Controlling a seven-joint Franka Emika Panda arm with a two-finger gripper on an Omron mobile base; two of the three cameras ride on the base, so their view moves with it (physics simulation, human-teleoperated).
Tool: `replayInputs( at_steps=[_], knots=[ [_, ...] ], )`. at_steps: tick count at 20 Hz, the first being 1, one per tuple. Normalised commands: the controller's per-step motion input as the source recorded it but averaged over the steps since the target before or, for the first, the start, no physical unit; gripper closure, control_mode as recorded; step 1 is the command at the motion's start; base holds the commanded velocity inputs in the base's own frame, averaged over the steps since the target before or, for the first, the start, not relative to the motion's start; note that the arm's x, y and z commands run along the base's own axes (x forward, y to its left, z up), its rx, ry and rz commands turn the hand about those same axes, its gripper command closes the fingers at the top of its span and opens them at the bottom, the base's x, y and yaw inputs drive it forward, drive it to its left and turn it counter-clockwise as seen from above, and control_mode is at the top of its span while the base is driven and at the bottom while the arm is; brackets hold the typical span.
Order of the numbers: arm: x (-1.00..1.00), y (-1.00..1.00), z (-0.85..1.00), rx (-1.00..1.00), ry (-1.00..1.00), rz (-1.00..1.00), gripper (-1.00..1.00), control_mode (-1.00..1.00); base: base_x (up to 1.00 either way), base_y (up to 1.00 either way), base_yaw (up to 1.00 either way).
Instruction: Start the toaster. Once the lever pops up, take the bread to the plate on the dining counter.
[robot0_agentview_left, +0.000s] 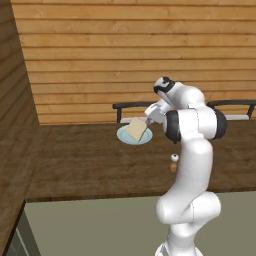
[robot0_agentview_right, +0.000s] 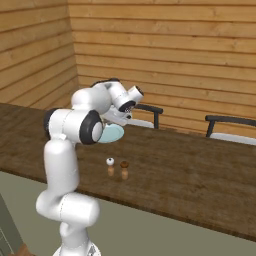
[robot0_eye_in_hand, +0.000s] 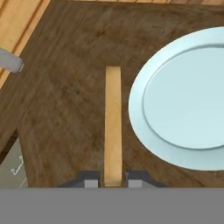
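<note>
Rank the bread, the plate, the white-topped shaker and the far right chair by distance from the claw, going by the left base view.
1. The bread: held in the claw, hanging on edge.
2. The plate: just under the bread, on the dining counter.
3. The white-topped shaker: nearer the robot, below the claw.
4. The chair: behind the counter, far right.

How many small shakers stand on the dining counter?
2, side by side on the dining counter in front of the arm: a white-topped shaker and a brown-topped shaker. More may be hidden behind the arm.
</note>
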Motion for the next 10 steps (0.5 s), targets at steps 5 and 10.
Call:
replayInputs(
  at_steps=[5,10],
  knots=[
    [0.27,-0.09,-0.12,0.00,0.04,0.00,1.00,-1.00,0.00,0.00,0.00],
    [0.29,-0.04,-0.13,0.00,0.05,0.00,1.00,-1.00,0.00,0.00,0.00]
  ],
)
